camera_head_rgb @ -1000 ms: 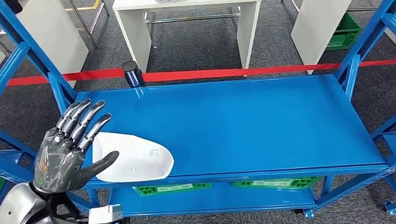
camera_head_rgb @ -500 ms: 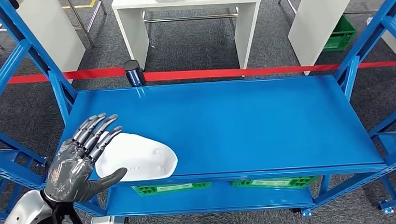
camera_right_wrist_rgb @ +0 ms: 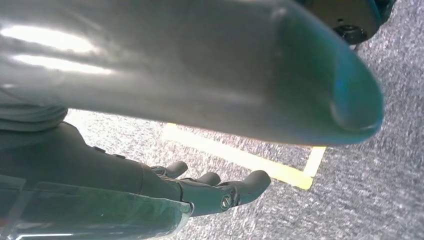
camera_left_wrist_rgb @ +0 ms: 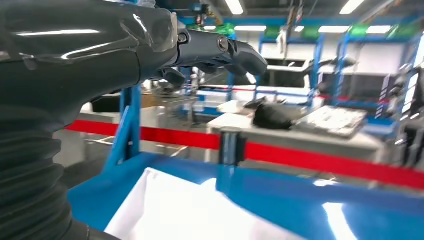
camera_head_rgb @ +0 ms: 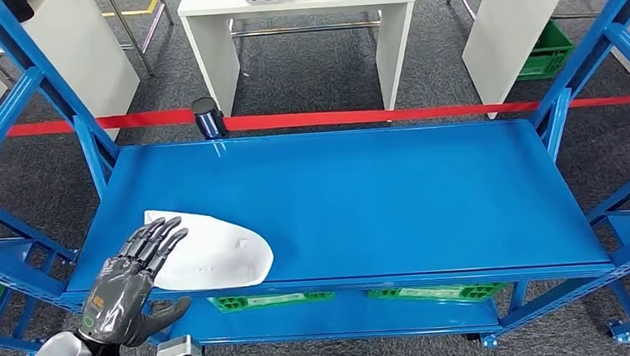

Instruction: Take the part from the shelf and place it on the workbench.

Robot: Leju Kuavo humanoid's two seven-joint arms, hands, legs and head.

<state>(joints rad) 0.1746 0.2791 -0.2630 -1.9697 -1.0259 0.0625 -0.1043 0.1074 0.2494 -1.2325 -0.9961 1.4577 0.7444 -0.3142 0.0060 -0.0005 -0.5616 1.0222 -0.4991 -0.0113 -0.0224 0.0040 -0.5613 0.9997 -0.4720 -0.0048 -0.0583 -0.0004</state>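
At lower left of the head frame you see the left hand [camera_head_rgb: 128, 280], fingers spread and holding nothing, its fingertips over the near end of the flat white teardrop-shaped plastic part [camera_head_rgb: 213, 252]. The part lies on the blue metal shelf [camera_head_rgb: 395, 198] near its front edge, long axis left to right, rounded end rightward. The right hand [camera_right_wrist_rgb: 200, 192] hangs empty, fingers loosely extended.

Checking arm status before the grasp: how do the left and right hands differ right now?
The left hand reaches over the blue shelf, fingers above the white part's near end; the right hand hangs over grey floor. The left's fingers are spread, the right's loosely extended together. Both hold nothing.
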